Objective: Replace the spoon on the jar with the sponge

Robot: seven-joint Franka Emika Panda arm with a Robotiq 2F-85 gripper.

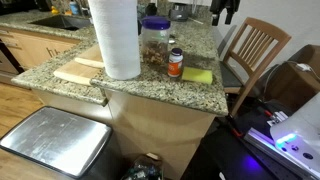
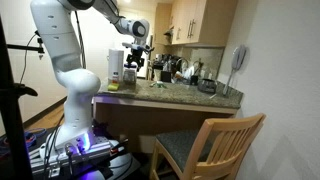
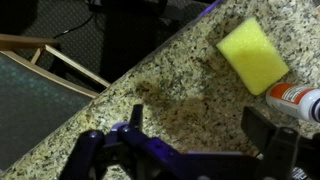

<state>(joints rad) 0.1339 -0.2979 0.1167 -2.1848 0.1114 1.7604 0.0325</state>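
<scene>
The sponge [image 1: 197, 75], a flat yellow rectangle that looks soft and porous, lies on the speckled granite worktop [image 1: 160, 92], lower right of the jar [image 1: 155, 48] and not on its blue lid. The jar is round and clear, with brown contents; whether a spoon rests on it I cannot tell. In the wrist view the claw [image 3: 197, 135] hangs apart and empty, with the sponge at upper right. By my judgement, grasping and placing the sponge both remain.
</scene>
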